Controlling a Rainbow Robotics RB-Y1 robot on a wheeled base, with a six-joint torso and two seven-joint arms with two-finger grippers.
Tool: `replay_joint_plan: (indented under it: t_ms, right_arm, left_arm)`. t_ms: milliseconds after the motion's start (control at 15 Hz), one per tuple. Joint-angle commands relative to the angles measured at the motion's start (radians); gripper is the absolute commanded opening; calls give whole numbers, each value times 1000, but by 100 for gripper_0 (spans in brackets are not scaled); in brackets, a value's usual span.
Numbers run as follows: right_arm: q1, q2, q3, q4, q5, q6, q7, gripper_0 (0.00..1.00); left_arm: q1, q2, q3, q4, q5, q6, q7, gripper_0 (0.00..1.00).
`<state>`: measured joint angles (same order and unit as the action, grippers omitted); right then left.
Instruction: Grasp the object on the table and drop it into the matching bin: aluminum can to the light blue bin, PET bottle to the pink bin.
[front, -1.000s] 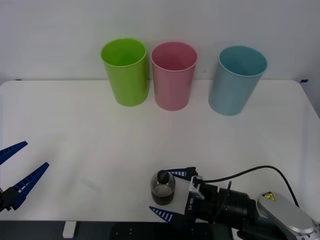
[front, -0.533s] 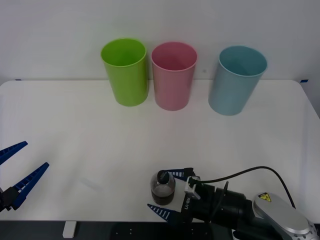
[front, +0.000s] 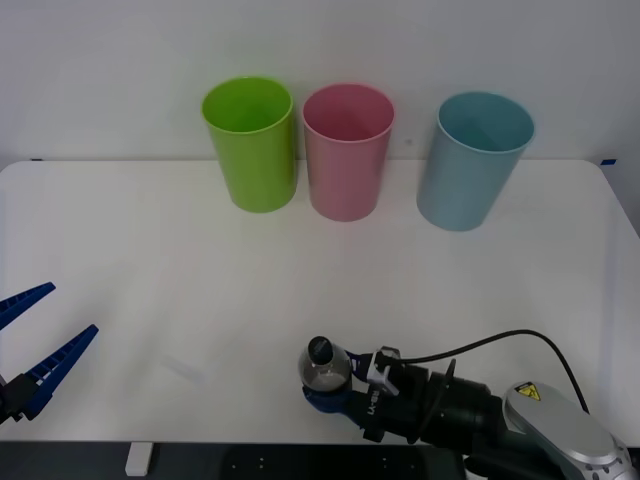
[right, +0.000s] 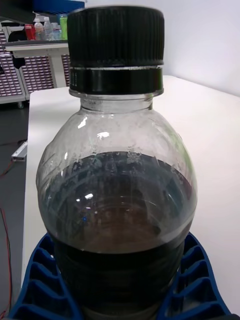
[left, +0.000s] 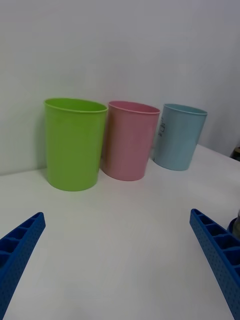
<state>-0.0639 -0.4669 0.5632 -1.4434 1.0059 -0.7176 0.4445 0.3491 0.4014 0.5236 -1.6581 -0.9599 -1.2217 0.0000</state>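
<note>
The right end effector (front: 330, 392) is clenched on the PET bottle (front: 325, 368) at the near edge of the surface (front: 150, 260), its blue fingers (right: 192, 285) wrapped round the dark lower half. Whether the bottle has left the surface cannot be told. The grasp looks done; the carry to the pink bin (front: 347, 150), mid-way along the far edge between the lime green bin (front: 251, 142) and the light blue bin (front: 471, 158), and the drop remain. The left end effector (front: 35, 350) waits spread wide at the near left corner.
</note>
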Motion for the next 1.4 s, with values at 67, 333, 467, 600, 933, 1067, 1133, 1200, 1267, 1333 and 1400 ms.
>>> replay_joint_plan:
  t_ms: [67, 333, 467, 600, 933, 1067, 1133, 1200, 1267, 1333, 1400]
  right_arm:
    - [-4, 1, -6, 0, -1, 33, -6, 0]
    - [-2, -6, -55, -26, 13, 63, -18, 0]
    - [-4, -16, -78, -43, 11, 73, -35, 0]
    - [-4, -24, -101, -58, 13, 76, -50, 0]
    - [-2, -45, -164, -137, 13, 83, -196, 0]
    - [-2, -55, -198, -181, 13, 84, -273, 0]
    - [-2, -59, -215, -198, 13, 84, -313, 0]
    - [-2, -64, -232, -213, 13, 86, -342, 0]
    - [-2, -67, -249, -227, 14, 87, -368, 0]
    - [-2, -70, -266, -241, 14, 86, -391, 0]
    - [-2, -79, -286, -259, 14, 87, -429, 0]
  left_arm:
    - [0, 0, 0, 0, 0, 0, 0, 100]
    - [0, 0, 0, 0, 0, 0, 0, 100]
    - [0, 0, 0, 0, 0, 0, 0, 100]
    - [0, 0, 0, 0, 0, 0, 0, 100]
    - [0, 0, 0, 0, 0, 0, 0, 100]
    - [0, 0, 0, 0, 0, 0, 0, 100]
    - [0, 0, 0, 0, 0, 0, 0, 100]
    - [0, 0, 0, 0, 0, 0, 0, 100]
    - [0, 0, 0, 0, 0, 0, 0, 100]
    - [0, 0, 0, 0, 0, 0, 0, 100]
    - [0, 0, 0, 0, 0, 0, 0, 100]
